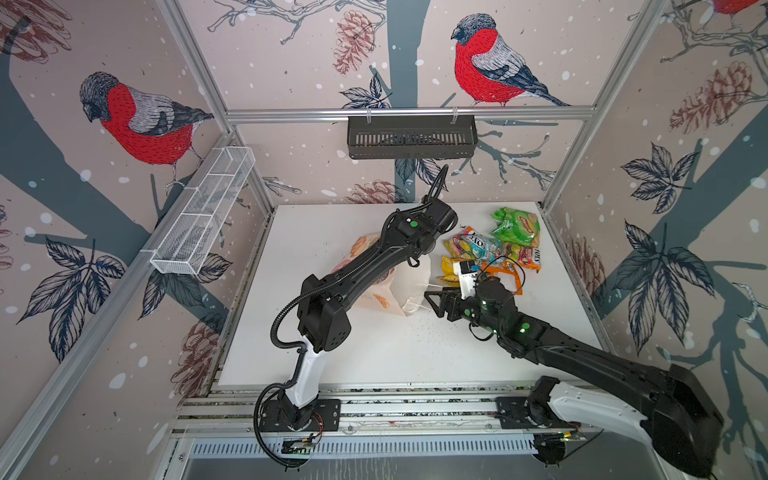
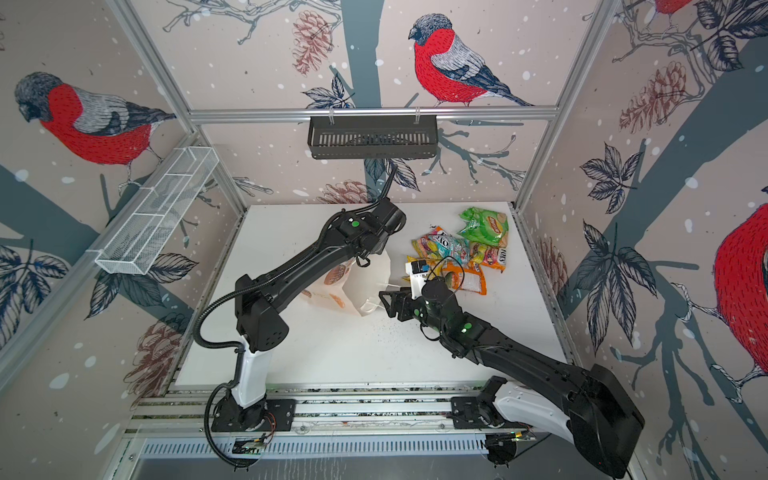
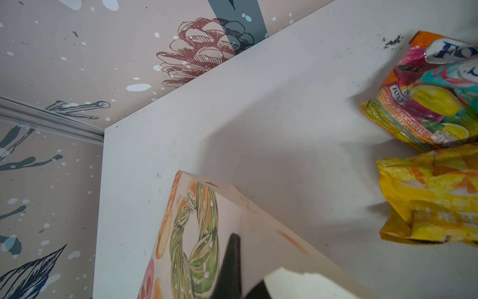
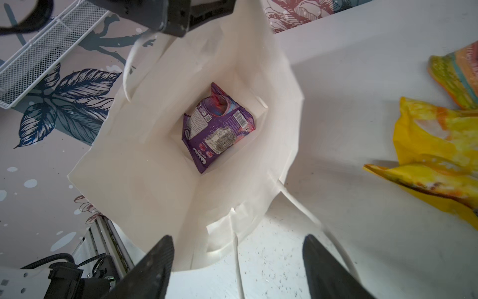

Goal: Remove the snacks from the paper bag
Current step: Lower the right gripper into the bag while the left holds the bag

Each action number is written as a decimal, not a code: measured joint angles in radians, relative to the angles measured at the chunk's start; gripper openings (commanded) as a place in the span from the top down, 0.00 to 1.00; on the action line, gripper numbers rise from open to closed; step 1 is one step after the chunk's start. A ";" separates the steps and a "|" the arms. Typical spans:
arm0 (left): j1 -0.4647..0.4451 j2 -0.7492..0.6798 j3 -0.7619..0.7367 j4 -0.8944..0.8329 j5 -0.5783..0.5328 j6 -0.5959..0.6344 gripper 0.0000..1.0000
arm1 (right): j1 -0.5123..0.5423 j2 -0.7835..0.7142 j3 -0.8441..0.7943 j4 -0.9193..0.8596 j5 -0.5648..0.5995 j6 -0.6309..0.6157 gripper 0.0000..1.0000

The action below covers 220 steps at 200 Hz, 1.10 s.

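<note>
Right wrist view: the purple packet [image 4: 217,126] lies straight ahead of the wide, empty right pincer [image 4: 238,240], deep inside the paper bag [image 4: 144,165]. Its long axis points roughly away. The left pincer [image 3: 244,274] pinches the bag's rim.

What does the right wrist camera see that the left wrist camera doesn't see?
Only the right wrist view looks into the paper bag, where a purple packet lies at the bottom, with the open right gripper before the mouth. Only the left wrist view shows the green wreath print on the bag's outside. Both show the bag, the yellow packet and the white table.
</note>
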 measured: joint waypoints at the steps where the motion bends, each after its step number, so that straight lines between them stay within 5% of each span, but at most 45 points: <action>1: 0.000 -0.002 -0.002 0.001 0.001 0.000 1.00 | 0.001 0.001 0.000 0.002 0.000 0.000 0.33; 53: -0.063 -0.108 -0.162 0.068 0.027 0.003 1.00 | 0.080 0.122 0.005 0.108 0.036 -0.011 0.48; 220: -0.082 -0.295 -0.385 0.199 0.164 0.031 1.00 | 0.254 0.449 0.080 0.296 0.189 -0.112 0.54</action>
